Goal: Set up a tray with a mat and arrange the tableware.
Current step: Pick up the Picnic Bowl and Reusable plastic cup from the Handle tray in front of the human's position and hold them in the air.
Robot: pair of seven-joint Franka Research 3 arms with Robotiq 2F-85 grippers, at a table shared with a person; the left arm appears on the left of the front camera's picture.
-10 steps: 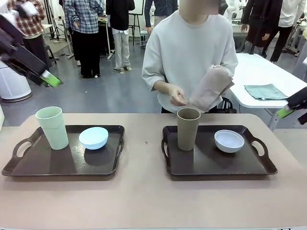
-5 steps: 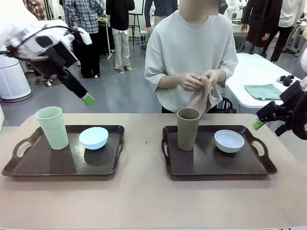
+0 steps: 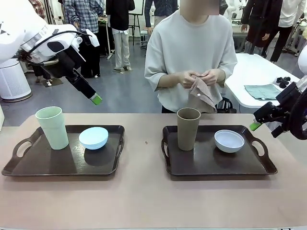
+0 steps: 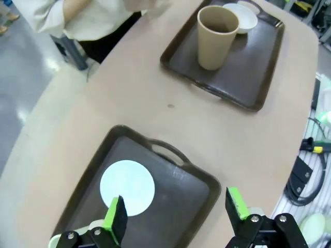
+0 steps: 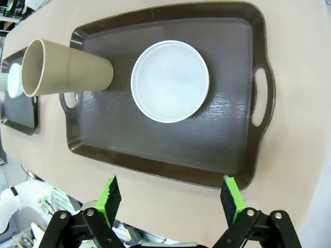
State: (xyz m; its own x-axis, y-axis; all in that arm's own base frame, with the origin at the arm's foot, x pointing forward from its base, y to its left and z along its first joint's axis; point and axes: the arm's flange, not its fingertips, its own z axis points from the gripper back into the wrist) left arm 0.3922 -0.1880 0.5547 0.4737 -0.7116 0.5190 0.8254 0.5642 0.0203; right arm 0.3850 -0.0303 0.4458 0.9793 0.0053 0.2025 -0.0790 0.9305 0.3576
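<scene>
Two dark trays lie side by side on the table (image 3: 144,201), and each one already carries one tumbler and one bowl, with no mat under them. On the left tray (image 3: 29,165) the mint green tumbler (image 3: 53,128) stands upright at the left, and the light blue bowl (image 3: 93,137) sits just beside it. On the right tray (image 3: 216,165) the brown tumbler (image 3: 188,129) stands near the left edge, and the whitish bowl (image 3: 229,141) is a little apart from it, to the right.

The left gripper (image 4: 175,209) hangs in the air above the left tray, tilted down toward it. Its fingers are spread wide and have hold of nothing. The right gripper (image 5: 169,195) hovers at the outer end of the right tray, looking down on the bowl and tumbler – it is also wide open and empty.

The person at the far side holds a beige cloth (image 3: 204,93) in both hands (image 3: 192,79), just behind the brown tumbler. I think this is the mat, kept ready in the hands because the tray is occupied. In my judgement the tableware must first come off a tray before the mat can go in, and the open grippers wait over the trays for this reason. The tall tumblers may tip easily if they are caught too high.
</scene>
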